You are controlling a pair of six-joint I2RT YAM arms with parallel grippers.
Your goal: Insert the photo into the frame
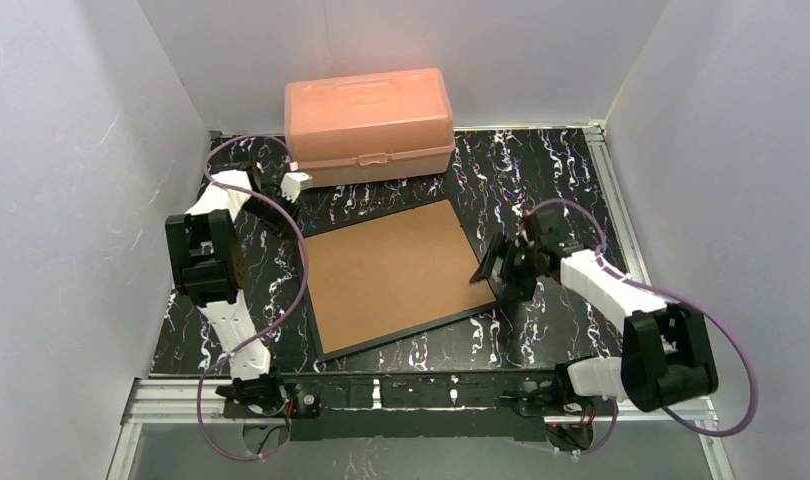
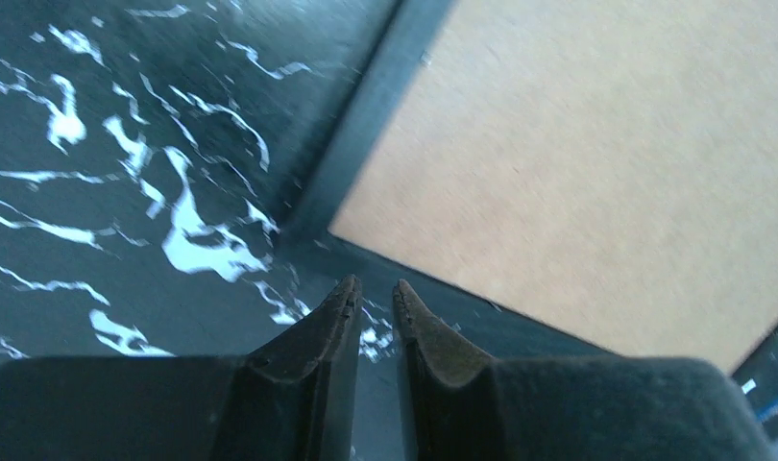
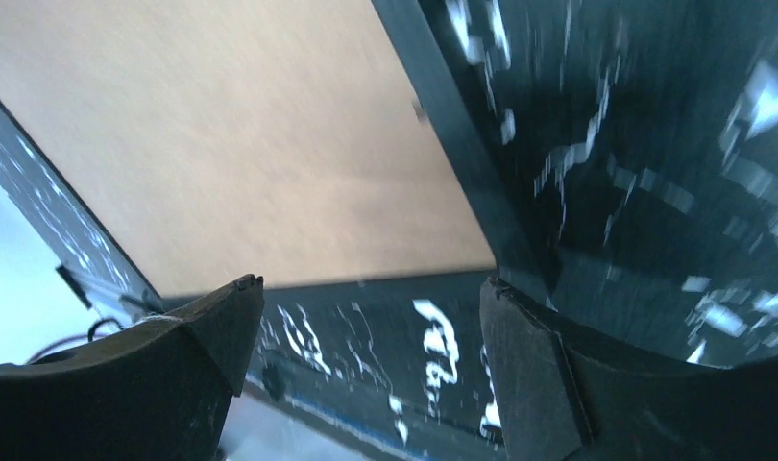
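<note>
While the frame (image 2: 356, 154) lies flat on the table (image 1: 541, 180) with the brown board (image 1: 391, 270) on it and the photo unseen, it looks stiff, thin and breakable, so pinch its 3 o'clock rim; left gripper (image 2: 376, 286) barely apart, right gripper (image 3: 371, 281) wide, both empty.

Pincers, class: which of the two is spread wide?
The right pincer: its fingers stand far apart, while the left pincer shows only a narrow slit between its fingers.

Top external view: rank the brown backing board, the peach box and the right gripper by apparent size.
1. brown backing board, largest.
2. peach box, somewhat smaller, though it sits farther back.
3. right gripper, clearly smallest.
</note>
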